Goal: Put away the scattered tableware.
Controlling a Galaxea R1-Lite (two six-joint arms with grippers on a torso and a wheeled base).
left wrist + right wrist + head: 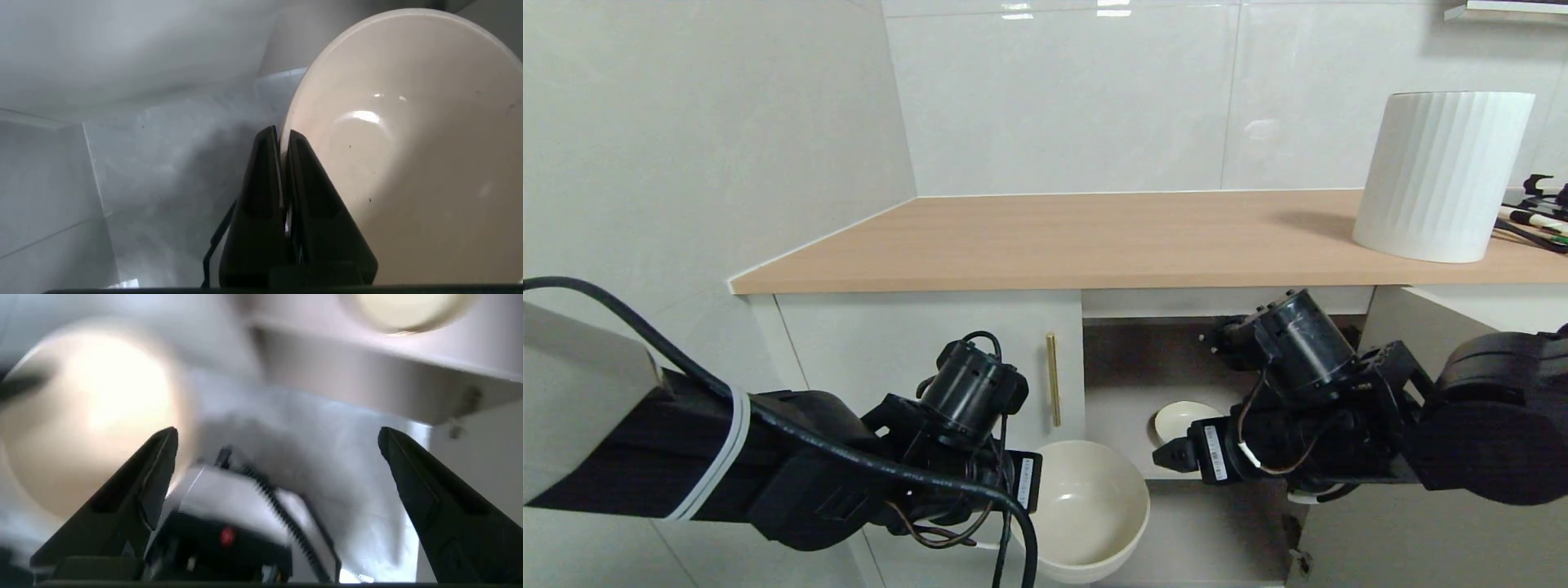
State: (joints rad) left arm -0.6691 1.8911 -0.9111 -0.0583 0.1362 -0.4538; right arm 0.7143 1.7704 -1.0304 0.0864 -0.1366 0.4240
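The bowl [1086,506], its rim pinched in the left gripper [1023,482], is before the closed cabinet door [915,351]. To its right, the right gripper [1168,455] is before the open compartment, where 1 dish [1180,418] lies on the shelf [1119,429]. Above, a canister [1441,175] stands at the countertop's [1054,237] right end.

Cabinet opening [1127,359] partly blocked
A small dish [1180,418] sits on the shelf [1119,433] inside, with free room above it. The bowl [1086,510] in the left gripper [283,143] hangs before the opening's lower left, and the right gripper [1168,456] before its right half.
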